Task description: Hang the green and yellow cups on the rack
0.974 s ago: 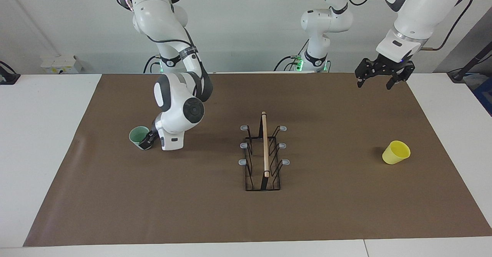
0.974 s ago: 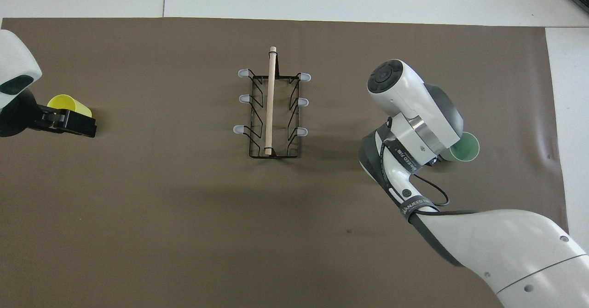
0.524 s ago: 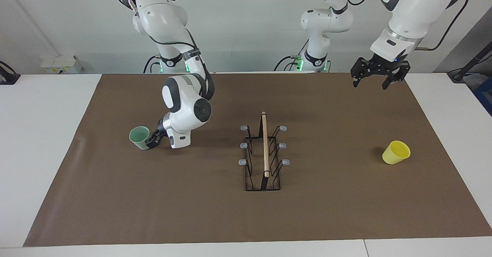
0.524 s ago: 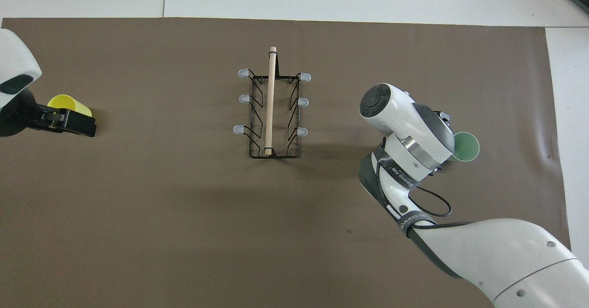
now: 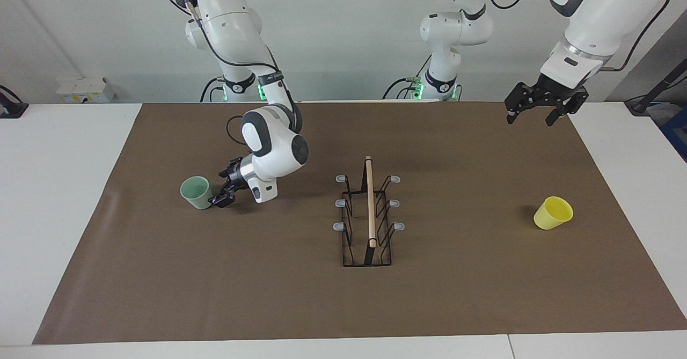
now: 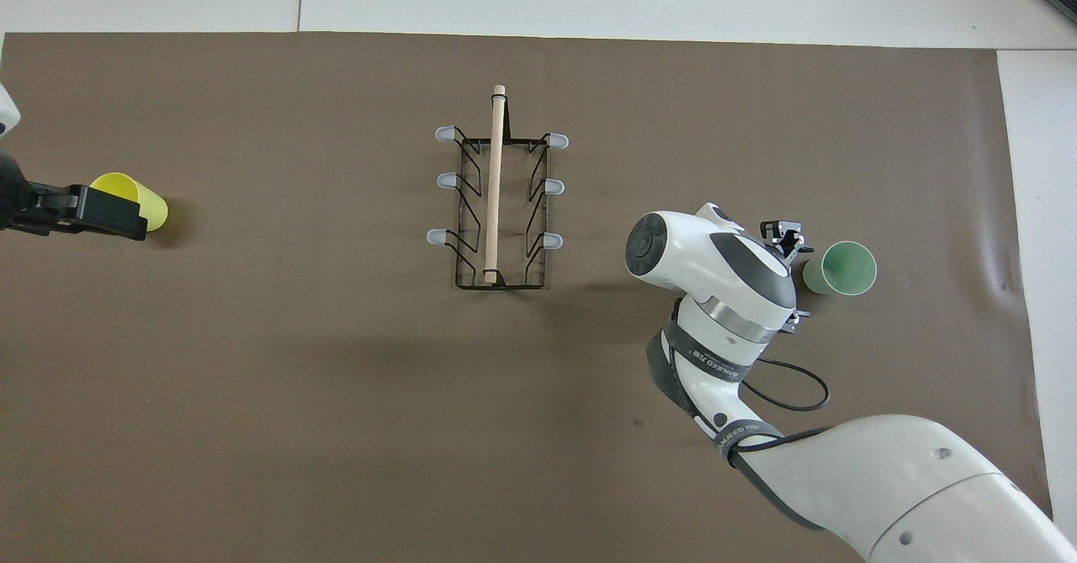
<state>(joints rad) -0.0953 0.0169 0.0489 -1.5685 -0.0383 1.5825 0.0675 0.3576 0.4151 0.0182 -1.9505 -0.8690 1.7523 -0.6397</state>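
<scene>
The pale green cup [image 5: 195,192] [image 6: 840,268] stands upright on the brown mat toward the right arm's end of the table. My right gripper [image 5: 220,189] [image 6: 793,273] hangs low right beside it, on the side toward the rack, open and holding nothing. The yellow cup [image 5: 553,213] [image 6: 135,197] stands upright toward the left arm's end. My left gripper [image 5: 529,120] [image 6: 118,218] is open and empty, raised high over the mat and partly covering the yellow cup from above. The black wire rack [image 5: 369,214] [image 6: 496,201] with a wooden rod stands mid-mat, its prongs bare.
The brown mat [image 5: 268,294] covers most of the white table [image 5: 53,187]. A small white box [image 5: 86,89] sits at the table's edge beyond the right arm's end of the mat. The right arm's wrist and cable hang low between the rack and the green cup.
My right gripper has come down lower beside the green cup and turned its wrist; the cup stayed put. My left gripper drifted slightly toward the left arm's end.
</scene>
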